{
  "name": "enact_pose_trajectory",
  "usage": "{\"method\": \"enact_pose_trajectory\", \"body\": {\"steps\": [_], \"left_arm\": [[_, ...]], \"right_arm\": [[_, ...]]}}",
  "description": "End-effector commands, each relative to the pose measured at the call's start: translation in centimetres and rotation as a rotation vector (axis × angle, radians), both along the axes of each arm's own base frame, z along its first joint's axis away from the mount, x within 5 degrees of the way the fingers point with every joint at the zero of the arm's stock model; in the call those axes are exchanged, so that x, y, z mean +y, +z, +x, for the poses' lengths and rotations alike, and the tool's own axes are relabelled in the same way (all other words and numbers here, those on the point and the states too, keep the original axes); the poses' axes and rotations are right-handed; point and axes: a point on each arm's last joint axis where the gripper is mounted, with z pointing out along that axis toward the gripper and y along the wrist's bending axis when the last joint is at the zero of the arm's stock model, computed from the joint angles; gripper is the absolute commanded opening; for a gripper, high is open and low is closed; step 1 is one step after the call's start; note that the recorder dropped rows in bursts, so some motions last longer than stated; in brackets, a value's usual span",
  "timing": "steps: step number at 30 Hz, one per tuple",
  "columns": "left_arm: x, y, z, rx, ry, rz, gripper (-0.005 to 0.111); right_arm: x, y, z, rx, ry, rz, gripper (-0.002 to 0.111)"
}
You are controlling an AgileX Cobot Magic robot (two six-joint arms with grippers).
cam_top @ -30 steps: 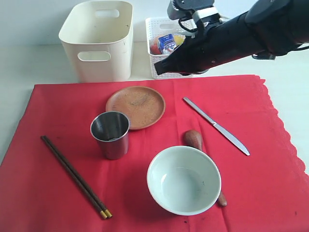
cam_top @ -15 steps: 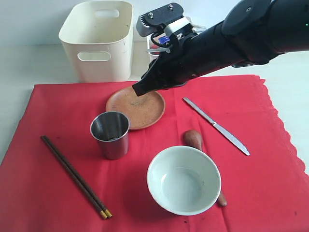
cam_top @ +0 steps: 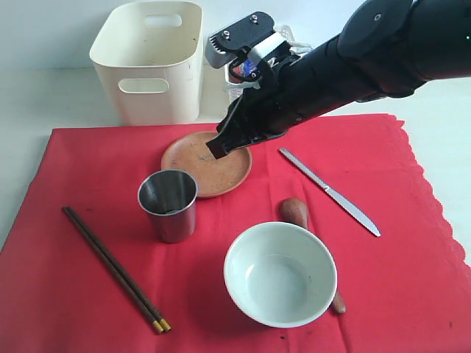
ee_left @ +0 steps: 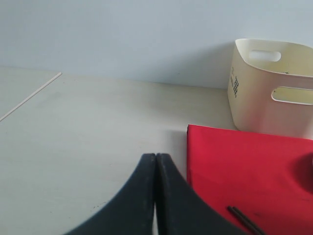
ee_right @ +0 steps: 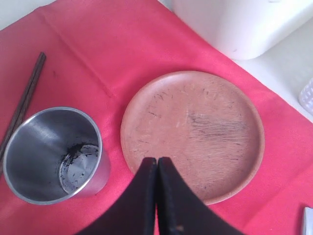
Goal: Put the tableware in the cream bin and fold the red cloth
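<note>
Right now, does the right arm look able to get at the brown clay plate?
Probably yes. The right end effector hangs shut over the brown clay plate near its rim, nothing lies on the plate, and the steel cup stands off to one side. The jaws would have to open first.

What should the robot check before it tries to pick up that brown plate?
1. Right gripper above the clay plate: ok, tips over its edge.
2. Jaws open for a grasp: not ok, shut.
3. Tips touching the plate: no, well above it.
4. Steel cup clear of the plate: ok, a narrow gap shows in the right wrist view.
5. Cream bin upright with room: ok, looks empty.
6. Left gripper out of the way: ok, shut, over the table beside the red cloth.
</note>
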Motion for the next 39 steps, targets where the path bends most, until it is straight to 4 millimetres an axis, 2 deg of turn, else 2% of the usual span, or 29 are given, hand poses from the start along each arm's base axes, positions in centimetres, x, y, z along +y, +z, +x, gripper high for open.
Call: {"method": "enact_pose_trajectory", "body": {"steps": [1, 7, 18, 23, 30, 35, 39], "left_arm": [[0.0, 0.0, 0.0, -0.002, 0.004, -0.005, 0.002], [0.0, 0.0, 0.0, -0.002, 0.004, -0.005, 0.002], [0.0, 0.0, 0.0, -0.002, 0.004, -0.005, 0.002], [0.0, 0.0, 0.0, -0.002, 0.004, -0.005, 0.002], [0.0, 0.0, 0.0, -0.002, 0.004, -0.005, 0.002], [0.0, 0.0, 0.0, -0.002, 0.004, -0.005, 0.002], [0.0, 0.0, 0.0, -0.002, 0.004, -0.005, 0.002]], "right_arm": [[0.1, 0.2, 0.0, -0.007, 0.007, -0.002, 0.000], [-0.2, 0.0, 0.2, -0.025, -0.006, -0.044, 0.000], [-2.1, -0.9, 0.7, -0.014, -0.131, -0.241, 0.000], [-3.3, -1.8, 0.5, 0.042, -0.187, -0.377, 0.000], [-3.8, -2.9, 0.1, 0.143, -0.227, -0.451, 0.000], [-4.3, -4.6, -0.6, 0.269, -0.264, -0.561, 0.000], [-4.5, -3.9, -0.7, 0.268, -0.281, -0.552, 0.000]]}}
